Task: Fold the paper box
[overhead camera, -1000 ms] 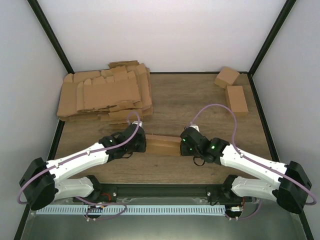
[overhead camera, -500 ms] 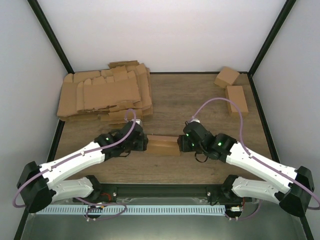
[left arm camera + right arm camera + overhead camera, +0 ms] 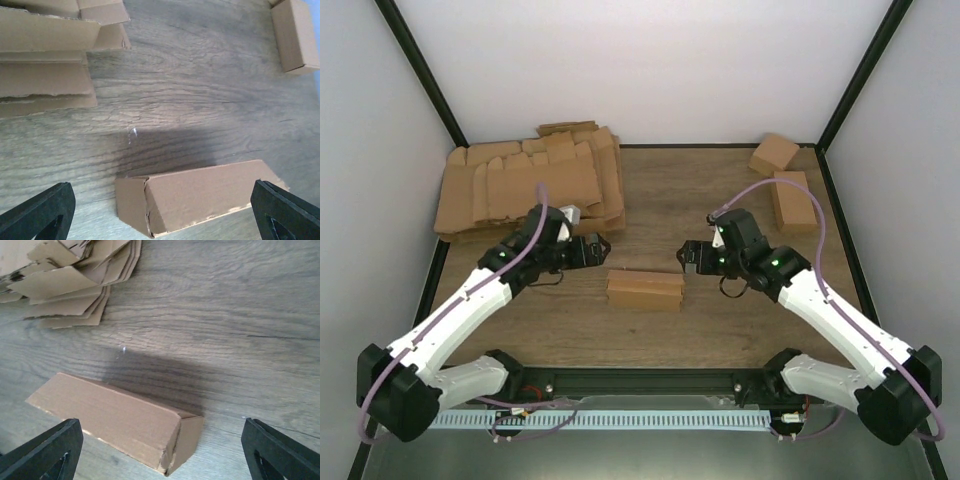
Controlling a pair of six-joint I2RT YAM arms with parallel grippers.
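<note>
Paper box [image 3: 645, 290]: a closed oblong box of plain brown cardboard. It lies flat on the table [image 3: 670, 190], in the lower centre of the top view.
Long axis: it runs from left to right in the top view, almost level, with one short end toward each arm.
Ends: in the left wrist view the folded end face is at the lower left; in the right wrist view the other end is at the lower centre.
Left gripper [image 3: 594, 250]: the jaws are spread wide and grasp nothing. It is above and left of the box, apart from it.
Right gripper [image 3: 688, 258]: the jaws are also spread wide and grasp nothing. It is above and right of the box, apart from it.
Fingers: black pads [image 3: 40, 210] stay at the bottom corners of each wrist view, with the box between them.
Pile of flat blanks [image 3: 530, 190]: upper left of the table.
Two small boxes [image 3: 792, 200]: upper right corner.
</note>
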